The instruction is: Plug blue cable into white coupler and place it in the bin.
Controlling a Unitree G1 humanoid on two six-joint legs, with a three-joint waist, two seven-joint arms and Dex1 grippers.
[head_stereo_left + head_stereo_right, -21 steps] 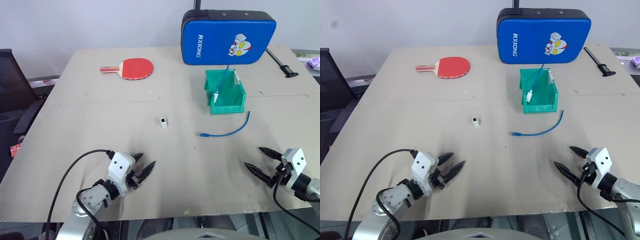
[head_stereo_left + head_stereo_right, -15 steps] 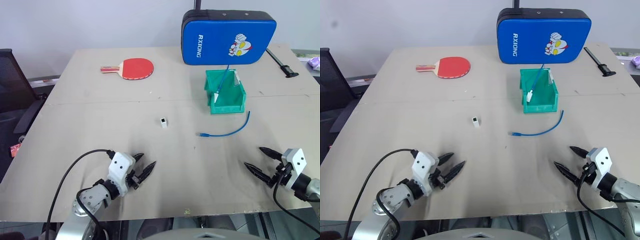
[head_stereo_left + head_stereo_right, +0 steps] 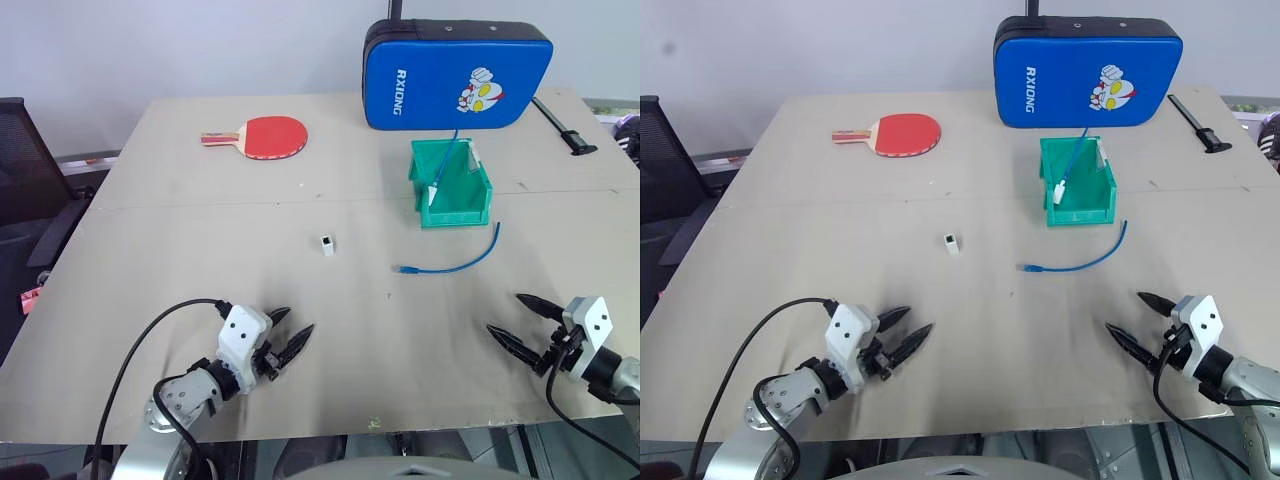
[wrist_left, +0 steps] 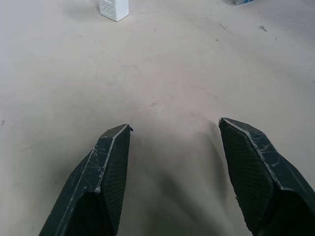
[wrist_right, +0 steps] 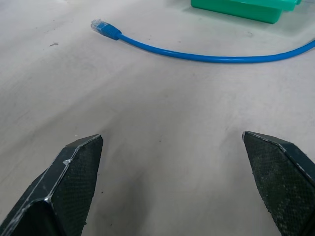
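Blue cable [image 5: 211,55] plug close in right wrist view; both grippers spread, empty.

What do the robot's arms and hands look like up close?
Each arm ends in a white boxy housing with small dark dots, carrying two black pointed fingers with a fine cross-hatched surface. The left gripper sits on a silver-grey jointed wrist, with a black cable looping over it. The right gripper has a black cable too.

"RXIONG" on the blue padded case [image 3: 458,75]
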